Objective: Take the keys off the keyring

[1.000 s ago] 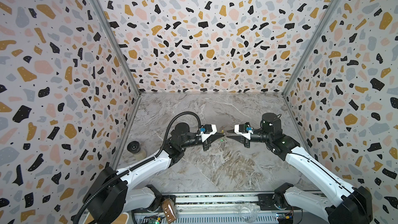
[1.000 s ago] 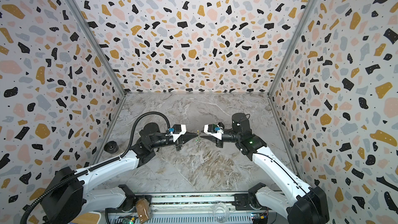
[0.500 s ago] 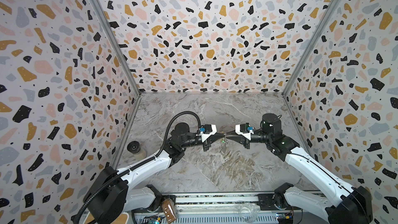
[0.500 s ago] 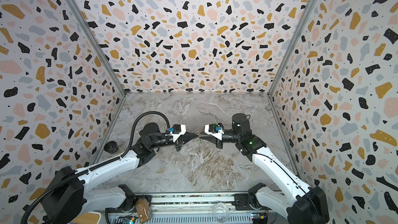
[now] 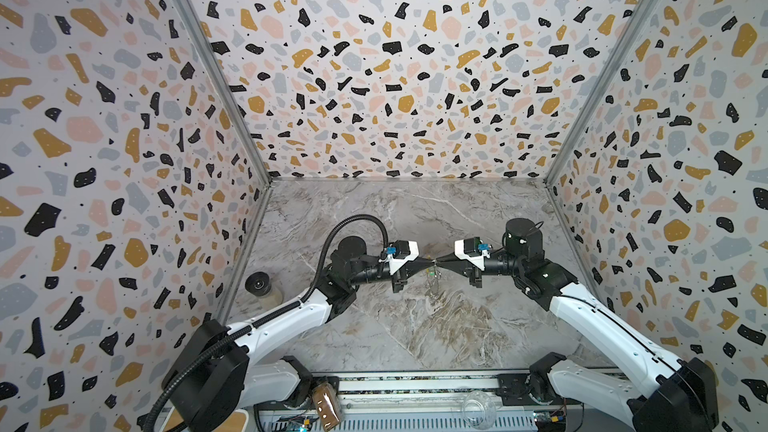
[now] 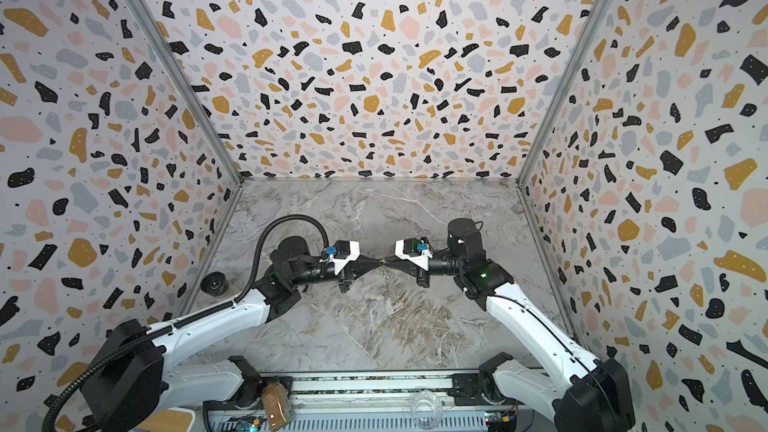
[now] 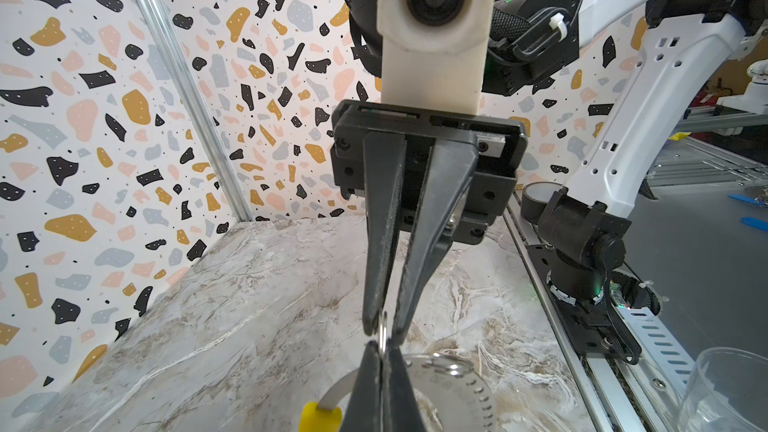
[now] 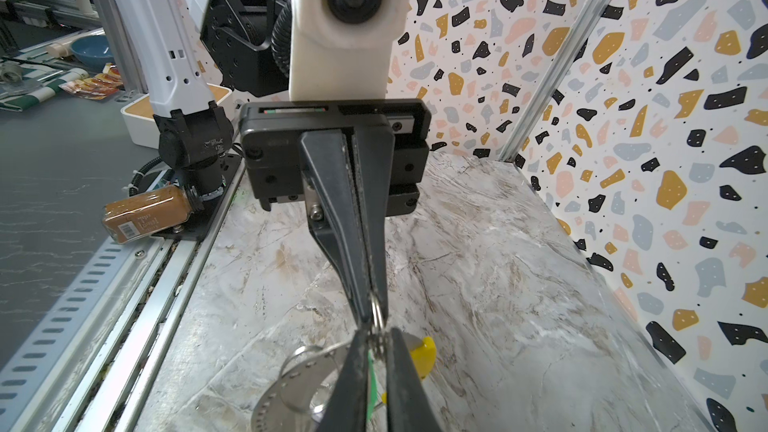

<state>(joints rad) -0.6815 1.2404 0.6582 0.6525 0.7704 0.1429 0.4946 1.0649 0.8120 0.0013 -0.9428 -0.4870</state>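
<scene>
My two grippers meet tip to tip above the middle of the marble floor in both top views. The left gripper (image 5: 431,262) (image 7: 382,351) is shut on a small split ring (image 7: 382,331). The right gripper (image 5: 438,261) (image 8: 377,336) has its jaws closed in on that same small ring (image 8: 377,312) from the opposite side. Below the tips hangs the keyring (image 7: 478,392) (image 8: 286,384), a dotted metal hoop with a yellow sleeve (image 7: 320,417) (image 8: 424,354). A green key tag (image 8: 371,380) shows between the right fingers. The keys' metal blades are hidden.
A dark tape roll (image 5: 258,283) lies by the left wall. A brown spice jar (image 5: 326,403) and a clear glass jar (image 5: 478,411) rest on the front rail. Terrazzo walls close in three sides of the floor (image 5: 415,326).
The right gripper has hardly moved, but its jaws have narrowed onto the small ring. The left arm has stayed still.
</scene>
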